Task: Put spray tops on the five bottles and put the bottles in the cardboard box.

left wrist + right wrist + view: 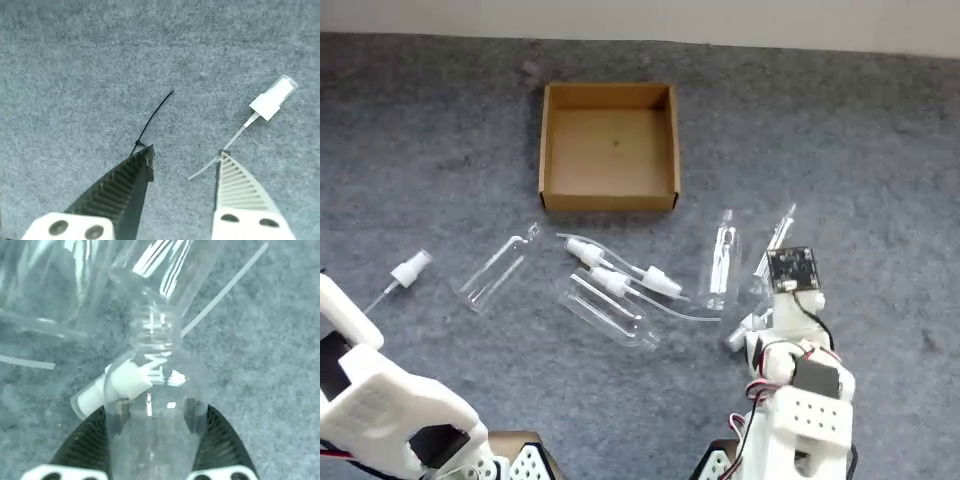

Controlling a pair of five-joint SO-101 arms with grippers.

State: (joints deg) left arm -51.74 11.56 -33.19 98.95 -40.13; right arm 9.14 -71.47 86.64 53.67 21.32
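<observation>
The place reads as a robotics lab or maker's bench. A desk (pixel 880 150) covered in grey felt-like cloth carries two white arms, the left arm (pixel 390 410) and the right arm (pixel 800 400), with loose red and black wires (pixel 767 372) and a bare circuit board (pixel 792 268) on the right one. A cardboard box (pixel 610 201) and clear bottles (pixel 610 310) lie spread across the cloth, and a pale wall (pixel 720 20) runs behind.

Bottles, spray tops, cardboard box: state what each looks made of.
Bottles: probably clear, glossy plastic; the grey carpet shows through and bright highlights streak the walls. Spray tops: opaque white plastic, fairly matte, with a thin translucent dip tube. Cardboard box: brown, matte cardboard with plain cut edges at the rim.
</observation>
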